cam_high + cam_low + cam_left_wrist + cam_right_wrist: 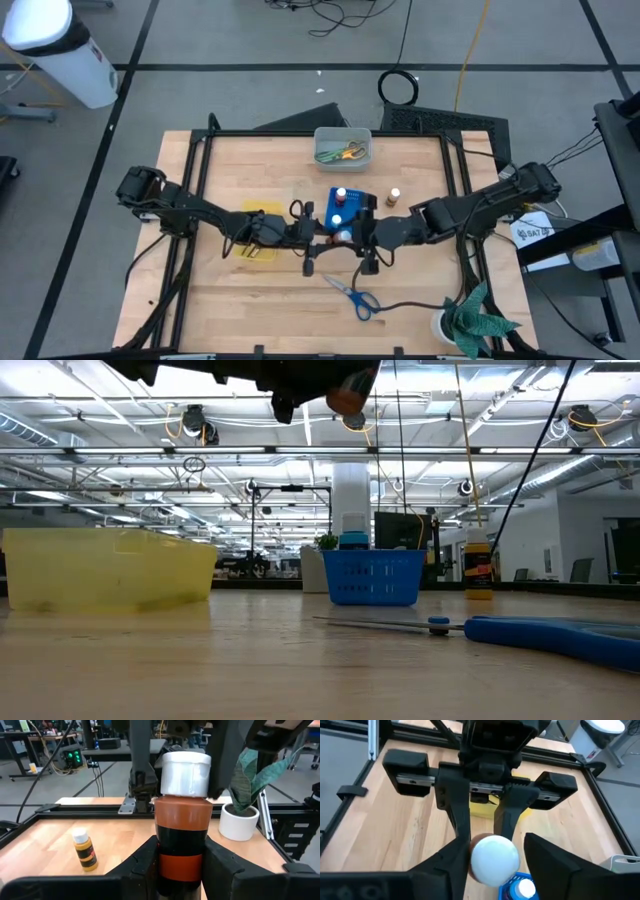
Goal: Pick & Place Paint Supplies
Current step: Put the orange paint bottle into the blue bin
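Observation:
A small paint bottle (181,827) with an orange-brown body, a dark label and a white cap (185,772) stands upright in the air above the blue basket (345,207). My left gripper (181,857) is shut on its body. My right gripper (492,857) faces it from the table's right, slanting down. Its fingers stand open on either side of the white cap (493,857). In the low view the bottle (347,400) hangs high above the table. A second paint bottle (85,851) stands on its base on the table. My left gripper pinches the bottle's lower body (181,865) between its two fingers, reaching in roughly level from the table's left. The bottle stands upright, lifted clear of the table, its cap above the fingers. My right gripper's fingers flank the cap; whether they touch it I cannot tell.
A white-capped bottle (340,193) sits in the blue basket. The grey bin (343,147) at the far edge holds green and yellow scissors. Blue scissors (355,296) lie near the front, a yellow tray (262,240) under the left arm, and a potted plant (470,320) at the near right.

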Controlling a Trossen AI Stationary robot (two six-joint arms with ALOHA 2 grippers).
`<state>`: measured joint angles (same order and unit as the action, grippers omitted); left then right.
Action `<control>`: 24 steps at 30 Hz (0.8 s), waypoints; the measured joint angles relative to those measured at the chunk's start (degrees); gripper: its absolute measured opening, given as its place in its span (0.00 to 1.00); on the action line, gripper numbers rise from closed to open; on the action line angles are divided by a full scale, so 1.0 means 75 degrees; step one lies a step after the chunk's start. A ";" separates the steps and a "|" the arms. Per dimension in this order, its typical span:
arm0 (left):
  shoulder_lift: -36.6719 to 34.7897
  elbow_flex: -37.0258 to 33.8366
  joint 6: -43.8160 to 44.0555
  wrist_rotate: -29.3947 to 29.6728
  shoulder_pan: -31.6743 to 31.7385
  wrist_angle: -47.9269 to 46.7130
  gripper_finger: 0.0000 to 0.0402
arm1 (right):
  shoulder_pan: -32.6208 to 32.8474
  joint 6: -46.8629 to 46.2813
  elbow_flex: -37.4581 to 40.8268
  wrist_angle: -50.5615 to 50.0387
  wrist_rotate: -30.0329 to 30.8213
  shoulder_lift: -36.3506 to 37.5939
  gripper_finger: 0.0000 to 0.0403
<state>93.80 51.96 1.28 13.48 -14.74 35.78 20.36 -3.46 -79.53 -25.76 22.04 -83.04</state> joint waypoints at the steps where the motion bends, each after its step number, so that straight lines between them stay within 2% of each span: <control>1: 0.0000 0.0000 0.0006 -0.0004 0.0000 0.0021 0.29 | 0.0008 -0.0045 0.0000 0.0011 -0.0008 0.0018 0.41; 8: 0.0000 0.0000 0.0012 -0.0022 0.0000 0.0020 0.29 | 0.0062 -0.0381 -0.0003 -0.0308 -0.0204 0.0139 0.34; 17: 0.0000 0.0000 0.0003 -0.0022 -0.0003 0.0031 0.28 | 0.0021 -0.0485 -0.0003 -0.0420 -0.0374 0.0130 0.30; 24: -0.0005 0.0000 -0.0002 0.0003 0.0000 -0.0028 0.39 | -0.0106 -0.0444 -0.0003 -0.0532 -0.0420 0.0205 0.26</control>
<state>93.76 51.96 1.27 13.51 -14.74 35.57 19.56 -6.80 -79.55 -29.75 18.88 -81.50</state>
